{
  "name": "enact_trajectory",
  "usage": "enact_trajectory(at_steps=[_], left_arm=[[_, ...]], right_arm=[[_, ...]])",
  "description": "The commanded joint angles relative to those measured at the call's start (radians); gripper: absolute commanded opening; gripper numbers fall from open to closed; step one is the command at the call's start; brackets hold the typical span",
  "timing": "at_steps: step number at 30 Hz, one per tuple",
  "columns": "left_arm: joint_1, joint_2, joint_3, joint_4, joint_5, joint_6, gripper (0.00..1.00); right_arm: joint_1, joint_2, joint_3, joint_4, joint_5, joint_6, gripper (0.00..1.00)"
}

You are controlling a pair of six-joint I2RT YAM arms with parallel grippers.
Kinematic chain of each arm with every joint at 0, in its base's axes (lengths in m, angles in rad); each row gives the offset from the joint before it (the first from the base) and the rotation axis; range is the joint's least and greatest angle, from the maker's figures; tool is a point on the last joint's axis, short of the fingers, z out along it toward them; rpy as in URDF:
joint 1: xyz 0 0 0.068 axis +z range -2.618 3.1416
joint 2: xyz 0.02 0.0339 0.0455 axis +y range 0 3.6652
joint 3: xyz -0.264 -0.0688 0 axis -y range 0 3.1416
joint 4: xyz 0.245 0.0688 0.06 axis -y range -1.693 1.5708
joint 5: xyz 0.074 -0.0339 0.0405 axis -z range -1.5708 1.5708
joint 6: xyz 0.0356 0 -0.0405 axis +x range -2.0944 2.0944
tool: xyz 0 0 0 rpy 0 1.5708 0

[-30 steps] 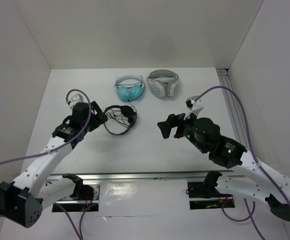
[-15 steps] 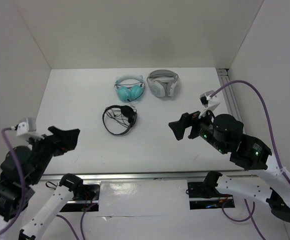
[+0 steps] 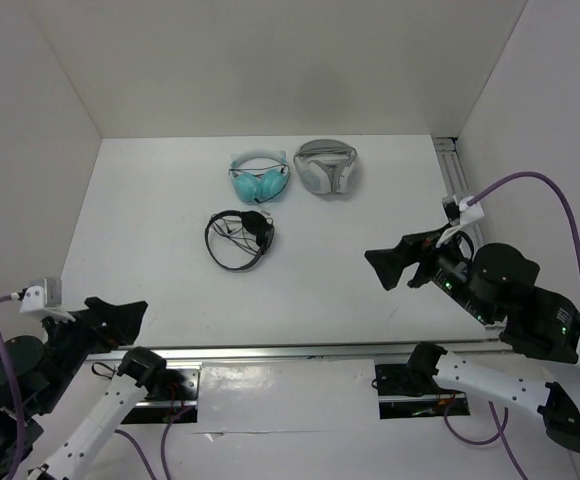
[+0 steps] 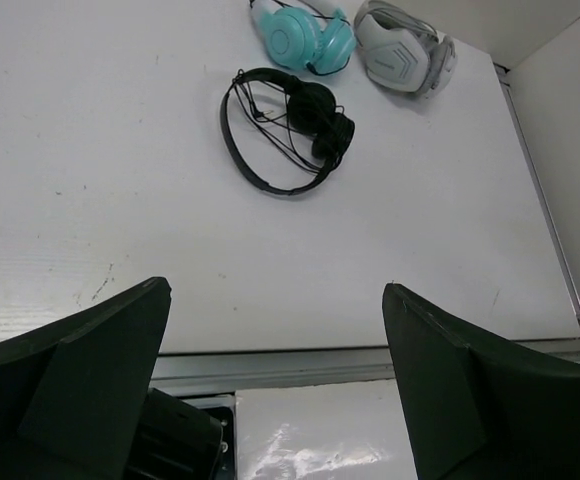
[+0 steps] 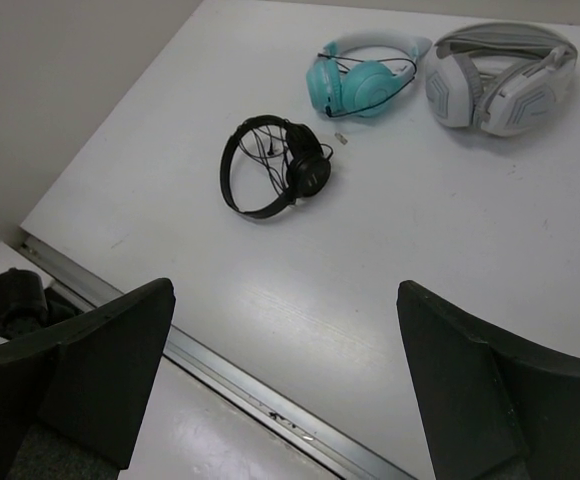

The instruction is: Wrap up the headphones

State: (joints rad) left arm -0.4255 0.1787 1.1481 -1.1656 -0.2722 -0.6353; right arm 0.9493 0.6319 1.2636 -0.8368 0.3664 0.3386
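The black headphones (image 3: pixel 240 238) lie flat on the white table with the thin cable bundled across the headband loop and ear pads. They also show in the left wrist view (image 4: pixel 288 128) and the right wrist view (image 5: pixel 275 165). My left gripper (image 3: pixel 120 315) is open and empty, pulled back over the table's near edge at the left. My right gripper (image 3: pixel 388 266) is open and empty, raised at the right, well clear of the headphones.
Teal headphones (image 3: pixel 259 178) and bulkier white-and-grey headphones (image 3: pixel 325 166) lie at the back of the table. A metal rail (image 3: pixel 270 351) runs along the near edge. White walls enclose the table on three sides.
Both arms have drawn back from the black headphones, the left arm toward the near edge, the right arm out to the right. The headphones have not moved.
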Motion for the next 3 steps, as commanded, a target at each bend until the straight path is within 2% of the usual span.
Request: enact_trajectory(at_steps=[1,3], left_arm=[[-0.007,-0.012,0.021,0.004,-0.013,-0.010,1.00],[-0.007,-0.012,0.021,0.004,-0.022,-0.010,1.00]], right_arm=[[0.006,0.017,0.034,-0.030,0.012,-0.016,0.99],[0.006,0.017,0.034,-0.030,0.012,-0.016,0.99]])
